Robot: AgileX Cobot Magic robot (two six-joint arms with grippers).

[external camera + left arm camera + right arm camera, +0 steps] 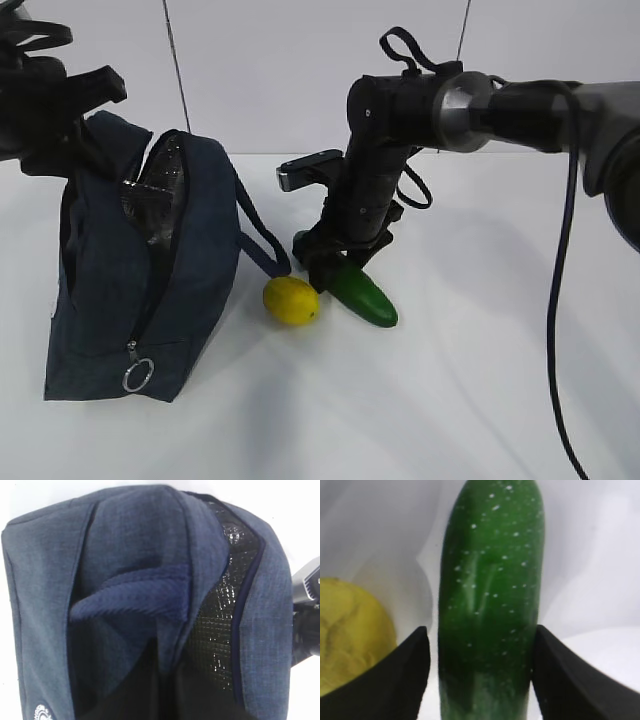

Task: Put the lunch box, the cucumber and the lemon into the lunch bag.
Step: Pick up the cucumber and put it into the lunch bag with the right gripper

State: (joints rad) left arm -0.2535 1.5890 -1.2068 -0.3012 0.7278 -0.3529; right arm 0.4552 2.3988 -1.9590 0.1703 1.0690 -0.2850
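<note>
The smooth dark green cucumber (490, 605) lies on the white desk (450, 400) at the centre of the exterior view, and the right pincer (482, 672) stands over its middle with one black finger on each side. The fingers (395, 680) are spread about as wide as the cucumber; whether they already press on it, I cannot tell. The cucumber looks stiff, rather light and a little slippery, because its skin is glossy and round, so I think a hold across the middle of its length is safer than one at the end. The small bright yellow oval lemon (291, 300) sits just beside it on the left and could roll if it is pushed. The boxy dark navy fabric lunch bag (140, 290) stands at the left of the frame, soft and sagging, with its zipper open and silvery lining showing. The left pincer is closed; it seems to hold the bag's top. The desk is smooth and plain, the wall behind white.
</note>
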